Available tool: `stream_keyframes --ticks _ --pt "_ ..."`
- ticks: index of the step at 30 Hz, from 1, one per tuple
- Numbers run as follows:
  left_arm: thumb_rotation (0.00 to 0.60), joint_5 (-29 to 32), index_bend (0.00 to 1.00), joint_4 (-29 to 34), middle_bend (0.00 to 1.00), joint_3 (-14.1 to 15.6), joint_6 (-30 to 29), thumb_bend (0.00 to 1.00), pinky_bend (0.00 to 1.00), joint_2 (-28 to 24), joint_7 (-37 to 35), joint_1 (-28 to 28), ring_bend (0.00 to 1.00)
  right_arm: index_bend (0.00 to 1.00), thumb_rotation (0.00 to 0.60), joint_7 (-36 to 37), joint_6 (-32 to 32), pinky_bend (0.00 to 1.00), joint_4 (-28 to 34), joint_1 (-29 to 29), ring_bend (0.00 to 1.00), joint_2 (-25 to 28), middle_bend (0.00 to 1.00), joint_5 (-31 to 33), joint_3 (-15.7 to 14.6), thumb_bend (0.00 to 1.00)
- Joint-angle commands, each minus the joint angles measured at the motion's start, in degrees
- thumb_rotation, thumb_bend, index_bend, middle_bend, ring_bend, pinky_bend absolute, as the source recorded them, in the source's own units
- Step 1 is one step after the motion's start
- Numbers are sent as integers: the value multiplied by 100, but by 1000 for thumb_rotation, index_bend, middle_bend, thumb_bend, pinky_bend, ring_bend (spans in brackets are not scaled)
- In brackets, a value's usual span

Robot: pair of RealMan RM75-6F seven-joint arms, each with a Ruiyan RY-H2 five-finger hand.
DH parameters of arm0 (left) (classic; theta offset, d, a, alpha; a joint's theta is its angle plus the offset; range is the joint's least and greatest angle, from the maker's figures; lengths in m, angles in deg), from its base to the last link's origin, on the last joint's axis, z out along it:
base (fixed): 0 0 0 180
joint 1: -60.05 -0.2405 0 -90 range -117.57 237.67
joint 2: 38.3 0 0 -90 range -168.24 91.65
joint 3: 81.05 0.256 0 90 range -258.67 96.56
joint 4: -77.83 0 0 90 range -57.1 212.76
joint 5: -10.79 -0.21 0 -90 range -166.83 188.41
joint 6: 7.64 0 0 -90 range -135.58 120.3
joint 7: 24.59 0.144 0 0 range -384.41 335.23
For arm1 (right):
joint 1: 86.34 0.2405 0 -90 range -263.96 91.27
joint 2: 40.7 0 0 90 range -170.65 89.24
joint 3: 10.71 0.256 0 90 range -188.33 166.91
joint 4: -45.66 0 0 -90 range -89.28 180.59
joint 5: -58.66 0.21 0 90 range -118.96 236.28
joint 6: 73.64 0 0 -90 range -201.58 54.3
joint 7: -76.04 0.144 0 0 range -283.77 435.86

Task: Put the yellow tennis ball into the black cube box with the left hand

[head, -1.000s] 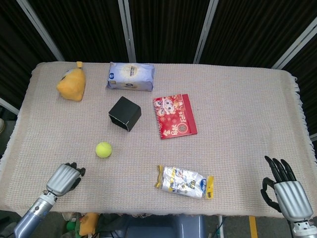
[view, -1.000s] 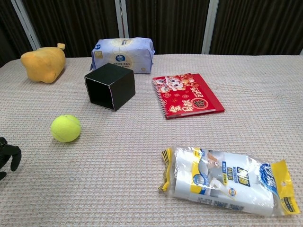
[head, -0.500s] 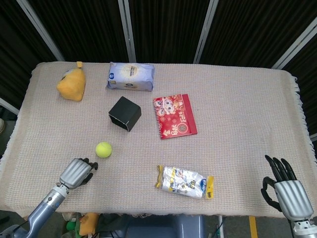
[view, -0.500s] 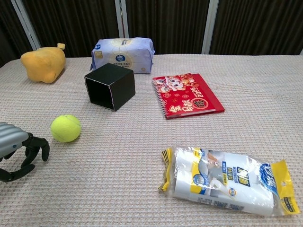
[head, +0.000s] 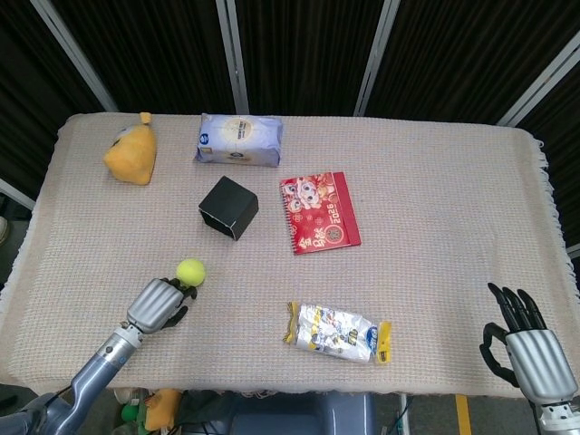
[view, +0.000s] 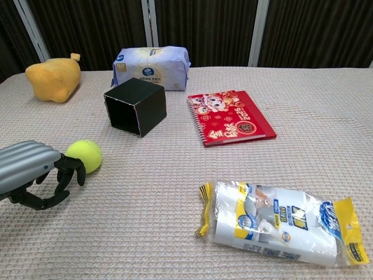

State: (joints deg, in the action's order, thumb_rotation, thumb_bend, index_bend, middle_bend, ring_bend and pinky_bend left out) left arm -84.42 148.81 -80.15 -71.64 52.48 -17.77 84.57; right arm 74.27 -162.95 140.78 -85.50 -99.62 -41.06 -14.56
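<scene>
The yellow tennis ball (head: 190,271) (view: 84,156) lies on the cloth in front of the black cube box (head: 228,207) (view: 135,106). The box's open side faces the front left. My left hand (head: 159,304) (view: 36,174) reaches in from the near left, its fingers apart and curved, with its fingertips right at the ball's near side. It holds nothing. Far off at the table's front right corner, my right hand (head: 527,349) hovers with fingers spread, seen only in the head view.
A red notebook (head: 319,213) lies right of the box. A plastic packet (head: 338,332) sits near the front edge. A tissue pack (head: 238,140) and a yellow plush toy (head: 130,152) are at the back left.
My left hand has moved forward and to the right across the cloth, from the front left edge up to the tennis ball. Ball and right hand stayed put.
</scene>
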Motion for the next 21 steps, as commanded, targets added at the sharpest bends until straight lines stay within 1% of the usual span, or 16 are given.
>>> stream_keyframes --ticks 1,7,15,21 --pt "600 68 404 -32 597 -29 51 425 590 43 12 46 446 0 600 21 -13 0 0 -4 0 10 0 -2 3 414" --pt "600 172 397 -155 581 -76 114 415 585 131 -2 140 445 0 600 41 -23 0 1 -9 0 20 0 -19 -1 414" --pt "600 410 383 -93 560 -297 265 413 574 102 -42 328 436 0 600 49 -16 0 5 -7 0 27 0 2 11 414" --pt "600 490 380 -185 549 -386 317 412 566 180 -163 456 433 0 600 55 -13 0 11 -7 0 34 0 4 12 414"
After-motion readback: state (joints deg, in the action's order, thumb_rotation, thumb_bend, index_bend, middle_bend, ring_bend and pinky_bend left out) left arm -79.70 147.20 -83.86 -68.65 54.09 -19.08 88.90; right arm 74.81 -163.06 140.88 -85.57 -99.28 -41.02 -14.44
